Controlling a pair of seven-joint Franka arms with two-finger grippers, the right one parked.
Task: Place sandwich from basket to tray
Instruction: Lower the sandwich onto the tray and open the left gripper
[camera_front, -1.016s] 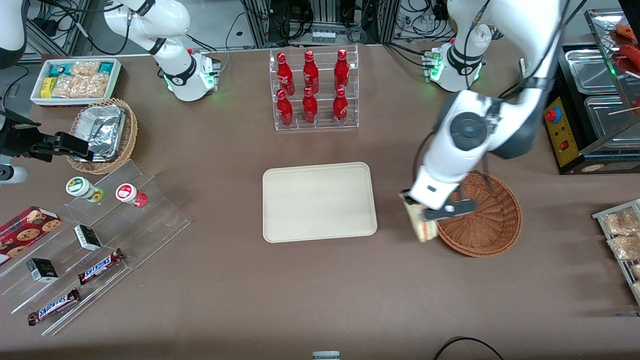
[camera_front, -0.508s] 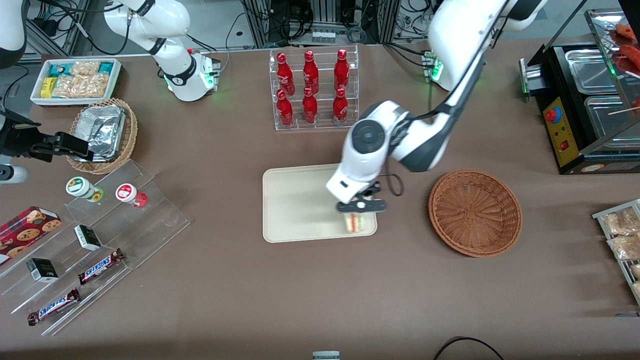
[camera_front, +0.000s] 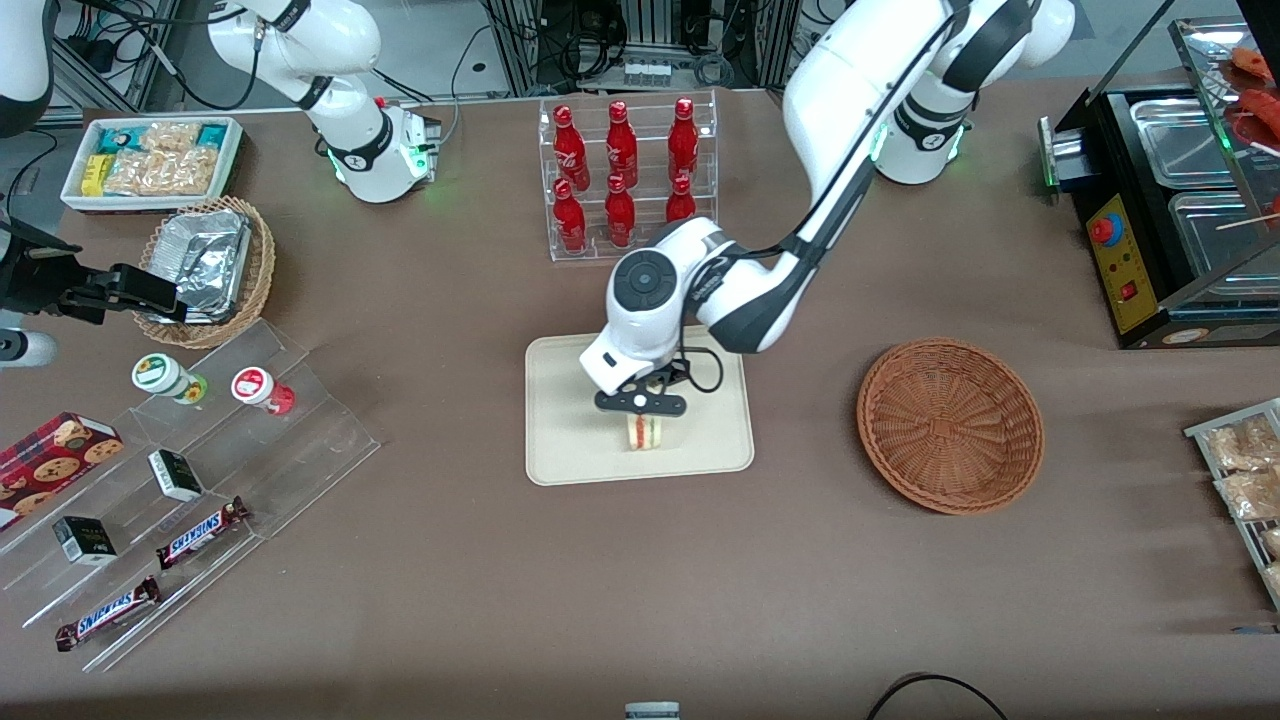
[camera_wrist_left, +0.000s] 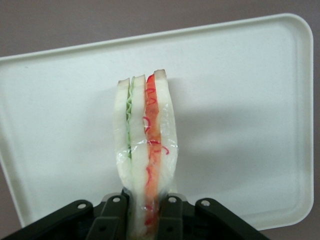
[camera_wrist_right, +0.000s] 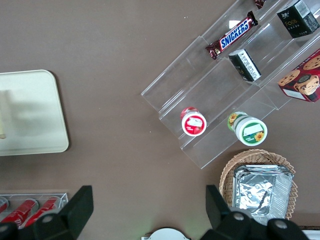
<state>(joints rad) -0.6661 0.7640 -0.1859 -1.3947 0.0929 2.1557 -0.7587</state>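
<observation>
My left gripper (camera_front: 641, 403) hangs over the middle of the cream tray (camera_front: 570, 440), shut on the wrapped sandwich (camera_front: 646, 432). The sandwich (camera_wrist_left: 145, 145) stands on edge between the black fingers (camera_wrist_left: 114, 215), its pale bread and green and red-orange filling layers showing against the tray (camera_wrist_left: 240, 100). Whether its lower end touches the tray I cannot tell. The reddish-brown wicker basket (camera_front: 950, 425) sits with nothing in it, toward the working arm's end of the table.
A clear rack of red bottles (camera_front: 625, 180) stands farther from the front camera than the tray. Toward the parked arm's end are clear steps (camera_front: 190, 480) with snacks and a tan basket holding a foil container (camera_front: 205, 265).
The gripper has carried the sandwich from beside the basket, over the tray's edge, to above the tray's middle. The basket now holds nothing.
</observation>
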